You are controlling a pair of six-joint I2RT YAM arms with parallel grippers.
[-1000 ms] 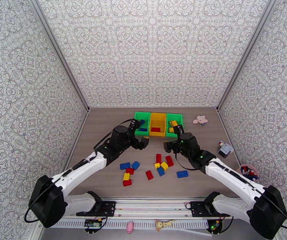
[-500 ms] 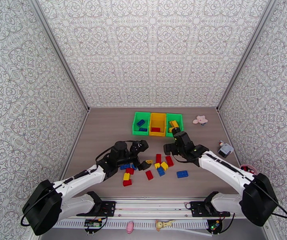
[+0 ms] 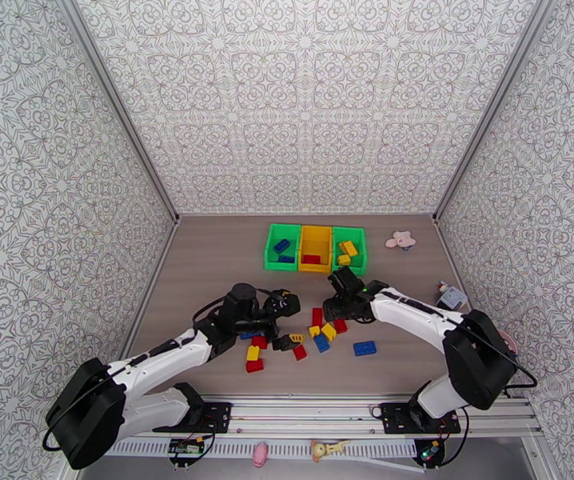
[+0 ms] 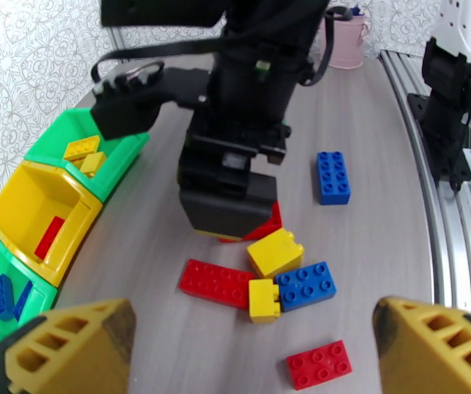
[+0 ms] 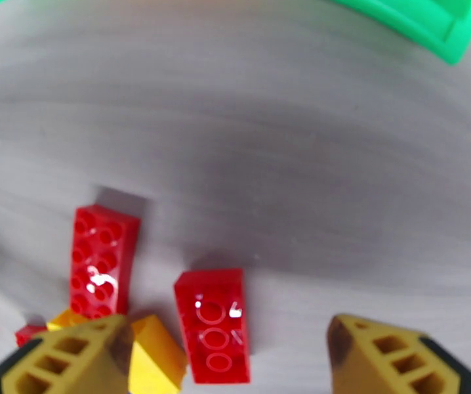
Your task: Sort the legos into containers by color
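Observation:
Loose red, yellow and blue legos (image 3: 319, 334) lie scattered in front of the containers. The left green bin (image 3: 271, 248) holds blue bricks. The yellow bin (image 3: 316, 230) holds a red one, and the right green bin (image 3: 363, 250) holds yellow ones. My right gripper (image 3: 340, 315) is down over a red brick (image 5: 212, 323). That brick lies between its yellow fingers (image 5: 65, 359), with gaps on both sides. My left gripper (image 4: 252, 352) hangs open just left of the pile, facing a red, yellow and blue cluster (image 4: 268, 277).
A pink flower toy (image 3: 400, 240) lies right of the bins. Near the right wall sit a small grey-white object (image 3: 451, 298) and a pink cup (image 3: 501, 339) partly behind the right arm. A separate blue brick (image 3: 364, 348) lies toward the front rail.
Both arms have come back from the bins to the pile. The right gripper has dropped over the red brick and its jaws have narrowed. The left gripper stays wide.

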